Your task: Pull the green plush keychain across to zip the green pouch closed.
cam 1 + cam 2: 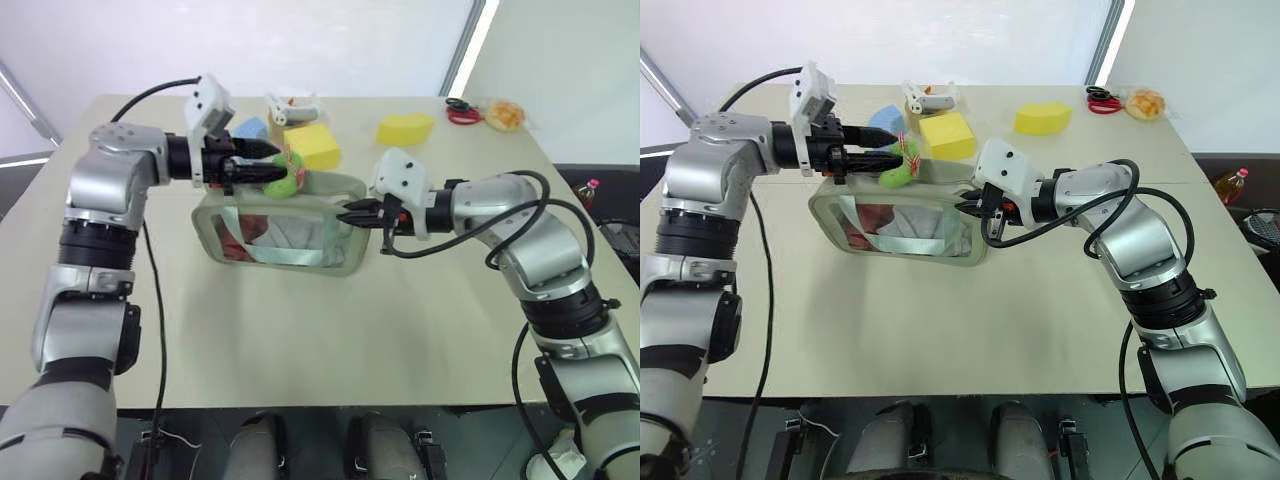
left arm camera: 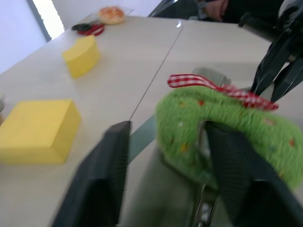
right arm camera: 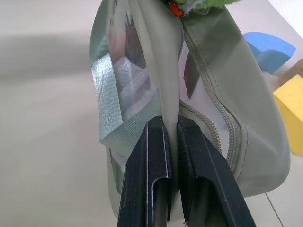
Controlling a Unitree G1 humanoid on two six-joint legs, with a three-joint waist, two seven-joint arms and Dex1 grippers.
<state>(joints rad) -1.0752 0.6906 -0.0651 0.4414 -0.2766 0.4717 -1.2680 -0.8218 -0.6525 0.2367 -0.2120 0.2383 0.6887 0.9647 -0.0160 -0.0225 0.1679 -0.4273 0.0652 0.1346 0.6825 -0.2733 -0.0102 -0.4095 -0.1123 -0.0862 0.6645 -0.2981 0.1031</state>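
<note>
The pale green pouch [image 1: 280, 238] stands on its long edge in the middle of the table, its clear window showing red and white contents. The lime-green plush keychain [image 1: 283, 182], with a red-checked ribbon, hangs at the pouch's top edge near its middle. My left gripper [image 1: 280, 162] is open around it: in the left wrist view one finger [image 2: 236, 179] lies against the plush [image 2: 184, 127], and the pouch shows between the plush and the other finger. My right gripper [image 1: 350, 213] is shut on the pouch's right end, pinching the fabric [image 3: 227, 94] beside the zipper.
Behind the pouch lie a yellow foam block [image 1: 312, 145], a blue foam piece [image 1: 250, 128] and a small white object [image 1: 290, 105]. A yellow wedge [image 1: 405, 128], red scissors [image 1: 462, 112] and a bun [image 1: 504, 115] sit at the back right.
</note>
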